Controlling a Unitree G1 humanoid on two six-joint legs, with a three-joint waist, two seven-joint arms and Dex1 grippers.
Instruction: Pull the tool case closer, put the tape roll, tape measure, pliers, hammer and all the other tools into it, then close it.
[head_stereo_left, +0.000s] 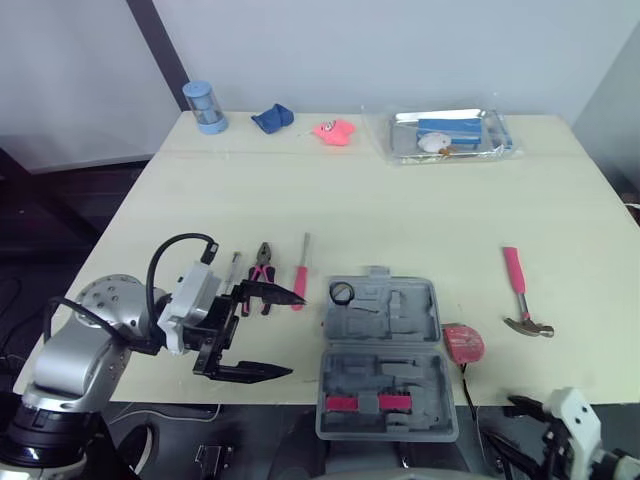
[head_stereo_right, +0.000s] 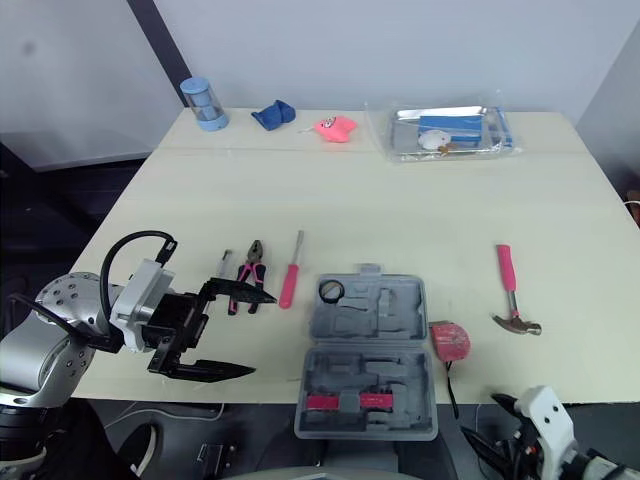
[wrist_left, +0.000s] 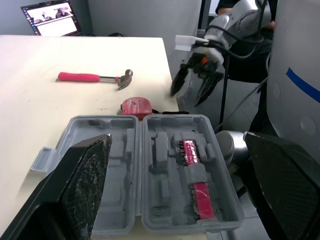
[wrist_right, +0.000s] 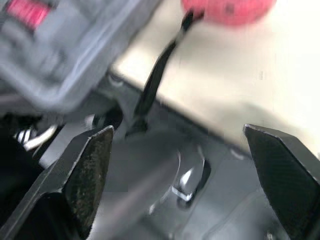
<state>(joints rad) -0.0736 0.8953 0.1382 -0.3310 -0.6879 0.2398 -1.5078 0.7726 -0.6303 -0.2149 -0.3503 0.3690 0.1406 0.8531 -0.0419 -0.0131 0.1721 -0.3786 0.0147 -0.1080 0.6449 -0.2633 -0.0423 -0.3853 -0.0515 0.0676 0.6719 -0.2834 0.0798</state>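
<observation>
Left wrist view: open tool case between wide-spread empty left fingers, right fingers beyond parted, empty.

I get soft, even light from overhead on the pale table, which reads bright, while the floor around it is dim. Shadows are faint: a thin one hugs the hammer, and another runs along the tool case. The clear bag on the far side throws white glare. My right wrist view is smeared, and the tape measure is just a soft blob. In the left wrist view the laptop screen glows washed out.
</observation>
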